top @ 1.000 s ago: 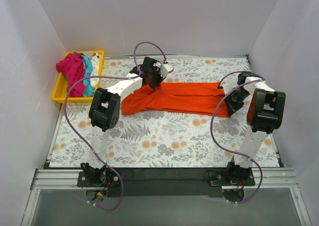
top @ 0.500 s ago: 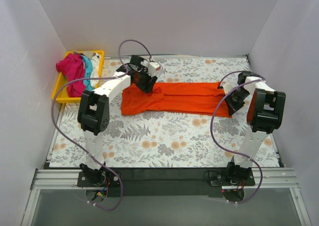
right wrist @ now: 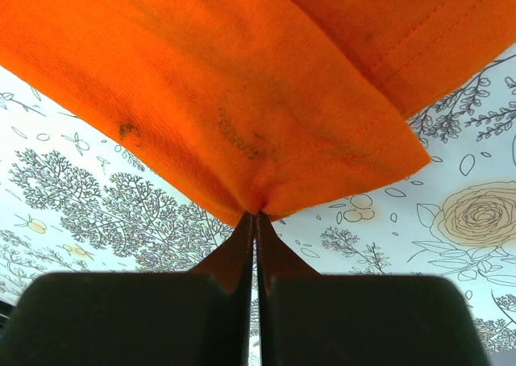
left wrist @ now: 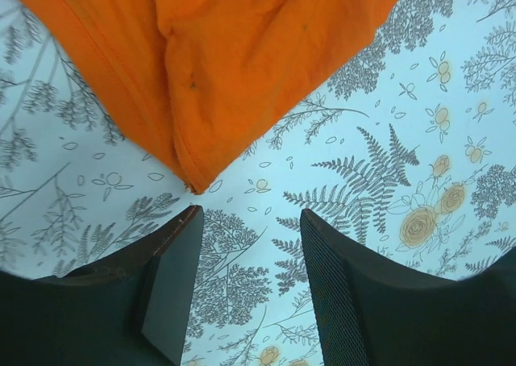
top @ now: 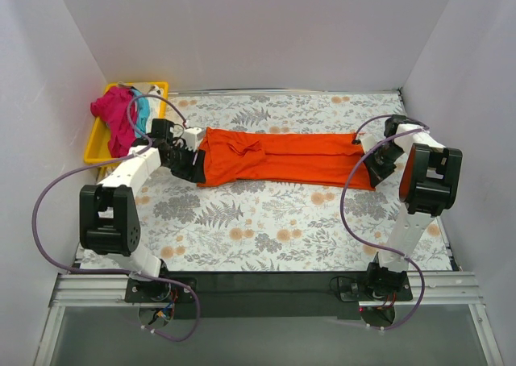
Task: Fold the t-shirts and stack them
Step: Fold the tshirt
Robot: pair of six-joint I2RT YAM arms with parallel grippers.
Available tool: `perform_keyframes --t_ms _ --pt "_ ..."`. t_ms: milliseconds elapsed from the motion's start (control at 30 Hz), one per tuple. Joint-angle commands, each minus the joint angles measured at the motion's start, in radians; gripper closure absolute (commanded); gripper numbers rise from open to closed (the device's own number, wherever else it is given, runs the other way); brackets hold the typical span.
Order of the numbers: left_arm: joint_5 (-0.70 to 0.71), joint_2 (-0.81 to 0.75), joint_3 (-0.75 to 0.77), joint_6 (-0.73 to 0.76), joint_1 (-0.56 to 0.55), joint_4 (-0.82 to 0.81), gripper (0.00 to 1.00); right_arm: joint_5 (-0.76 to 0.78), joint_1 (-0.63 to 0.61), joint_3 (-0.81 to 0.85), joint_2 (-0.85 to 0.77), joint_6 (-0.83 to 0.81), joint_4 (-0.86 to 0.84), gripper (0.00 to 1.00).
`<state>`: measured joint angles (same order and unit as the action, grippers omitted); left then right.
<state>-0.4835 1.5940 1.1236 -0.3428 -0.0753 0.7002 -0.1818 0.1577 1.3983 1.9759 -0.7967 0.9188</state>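
Top: orange t-shirt (top: 282,156) lies in a long, partly rumpled strip on the floral table (top: 266,221), my left gripper (top: 195,164) at its left end, right gripper (top: 368,162) at its right end. Left wrist: jaws apart, empty, shirt corner just ahead. Right wrist: jaws pinched on the shirt's edge.

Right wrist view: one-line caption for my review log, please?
Right fingers shut on a bunched edge of the orange t-shirt, floral table cover beneath.

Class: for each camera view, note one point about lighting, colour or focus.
Top external: even light, faint shadows on the tablecloth. Left wrist: that cloth looks bluish, the fingers dark. Right wrist: stitching on the orange t-shirt is sharp, the right gripper near-black.
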Motion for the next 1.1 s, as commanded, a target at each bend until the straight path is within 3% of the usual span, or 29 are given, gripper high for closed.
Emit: perform_keyframes --t_ms 0,633,733,767,900,1067 --pt "-0.052 0.009 -0.015 -0.012 0.002 -0.030 0.51 0.022 0.009 0.027 -0.015 -0.018 0.020 0.99" --pt "-0.041 0.145 -0.027 -0.053 0.002 -0.149 0.56 0.036 0.008 0.030 -0.012 -0.027 0.020 0.99" --pt "-0.038 0.159 -0.016 -0.058 0.003 -0.146 0.67 0.041 0.008 0.030 -0.006 -0.030 0.020 0.99" --pt "-0.037 0.162 -0.002 -0.056 0.006 -0.136 0.79 0.048 0.009 0.028 -0.006 -0.039 0.018 0.99" --pt "-0.030 0.185 0.077 -0.012 0.041 -0.032 0.99 0.079 0.008 0.033 -0.002 -0.071 0.017 0.99" --pt "0.005 0.221 0.163 0.097 0.074 0.152 1.00 0.151 0.009 0.036 -0.006 -0.137 0.018 0.99"
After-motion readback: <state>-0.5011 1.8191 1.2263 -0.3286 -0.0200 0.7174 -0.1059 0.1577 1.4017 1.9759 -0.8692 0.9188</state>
